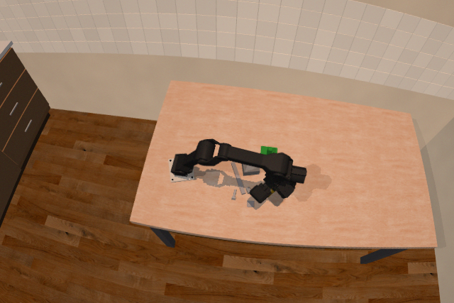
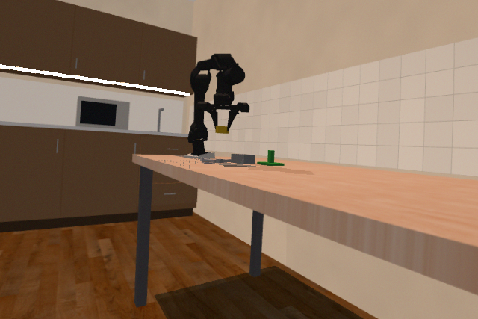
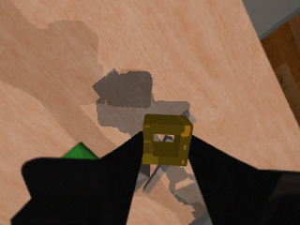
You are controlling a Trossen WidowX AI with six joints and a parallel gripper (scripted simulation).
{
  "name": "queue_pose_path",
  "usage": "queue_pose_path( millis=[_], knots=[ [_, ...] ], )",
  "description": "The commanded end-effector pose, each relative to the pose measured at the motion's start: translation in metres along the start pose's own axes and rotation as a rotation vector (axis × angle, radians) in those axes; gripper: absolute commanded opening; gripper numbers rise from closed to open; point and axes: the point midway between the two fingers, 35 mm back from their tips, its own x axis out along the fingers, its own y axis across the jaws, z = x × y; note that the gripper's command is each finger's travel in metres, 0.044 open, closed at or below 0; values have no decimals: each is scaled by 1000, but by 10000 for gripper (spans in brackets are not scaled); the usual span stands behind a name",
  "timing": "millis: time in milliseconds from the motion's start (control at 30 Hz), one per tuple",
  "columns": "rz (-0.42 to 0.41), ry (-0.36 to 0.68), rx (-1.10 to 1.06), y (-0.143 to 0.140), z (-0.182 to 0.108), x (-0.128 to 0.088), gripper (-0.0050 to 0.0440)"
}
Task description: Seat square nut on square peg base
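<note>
The square nut (image 3: pixel 166 146) is yellow with a square hole. My gripper (image 3: pixel 164 136) is shut on it, one black finger on each side. In the exterior view the nut (image 2: pixel 221 129) hangs well above the table between the fingers (image 2: pixel 222 124). From above, the gripper (image 1: pixel 269 191) is near the table's front middle, and the nut shows only as a small yellow spot (image 1: pixel 272 191). A green peg on a flat green base (image 2: pixel 270 158) stands on the table beyond the arm (image 1: pixel 268 150). Only its corner shows in the wrist view (image 3: pixel 80 152). The nut is apart from the peg.
A grey block (image 1: pixel 250 169) sits on the table under the forearm, between the arm's base (image 1: pixel 180 171) and the green peg; it also shows in the side view (image 2: pixel 242 158). Thin grey strips (image 1: pixel 239 182) lie flat near the gripper. The table's front edge is close.
</note>
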Motion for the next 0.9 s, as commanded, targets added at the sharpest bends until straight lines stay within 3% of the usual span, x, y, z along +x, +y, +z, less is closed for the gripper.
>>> queue_pose_path(
  millis=[0,867],
  knots=[
    [18,-29,13,-2,2,-16,-50],
    [24,-24,-193,57,-29,-7,-50]
  ],
)
